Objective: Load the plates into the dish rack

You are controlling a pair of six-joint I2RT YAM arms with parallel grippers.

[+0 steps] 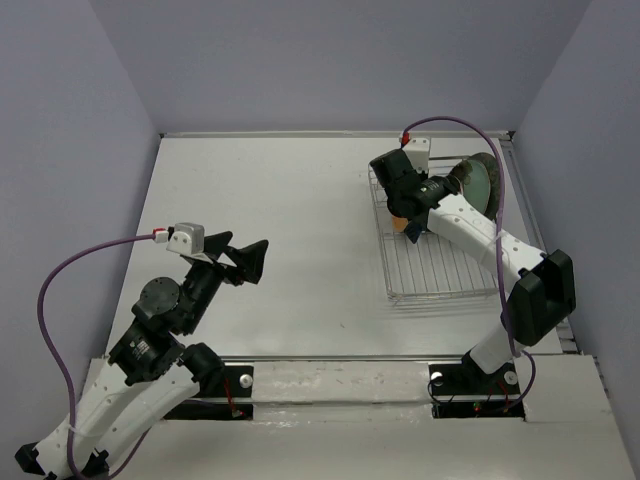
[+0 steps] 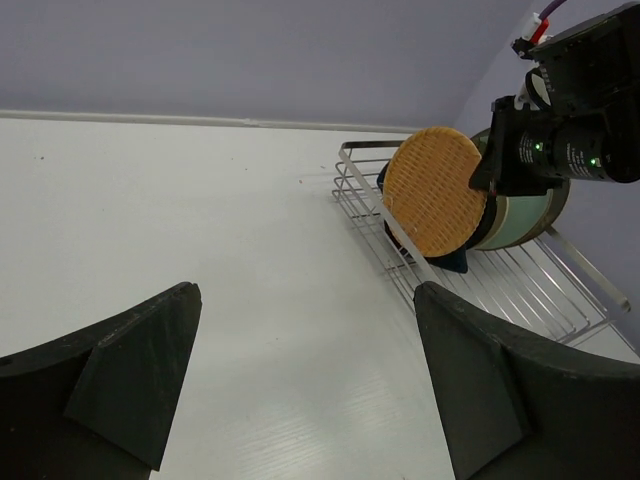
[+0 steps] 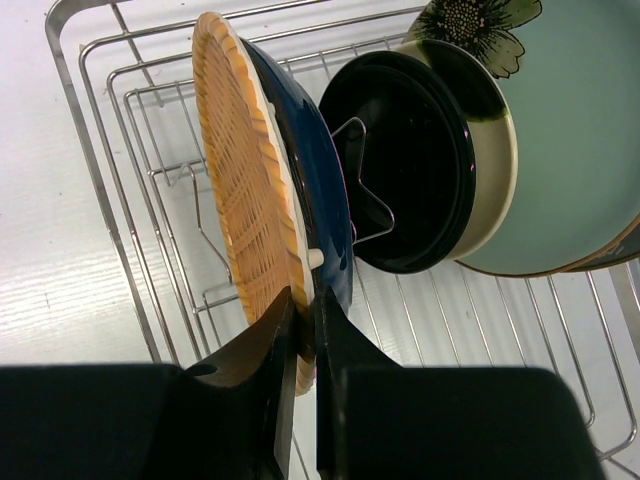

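My right gripper [image 3: 305, 305] is shut on the rim of the orange woven-look plate [image 3: 240, 190], holding it upright on edge in the silver wire dish rack [image 3: 110, 200]. Behind it stand the dark blue plate [image 3: 310, 140], the small glossy black plate [image 3: 410, 160], the cream plate [image 3: 492, 150] and the pale teal flower plate [image 3: 570, 120]. The orange plate [image 2: 433, 188] and the rack [image 2: 520, 280] also show in the left wrist view. From above, the right gripper [image 1: 408, 205] is over the rack [image 1: 440, 265]. My left gripper [image 1: 240, 262] is open and empty over bare table, far left of the rack.
The white table [image 1: 280, 200] ends at a back wall and side walls. The rack sits at the right side near the table's right edge. The right arm [image 1: 500, 250] reaches over the rack from the front right.
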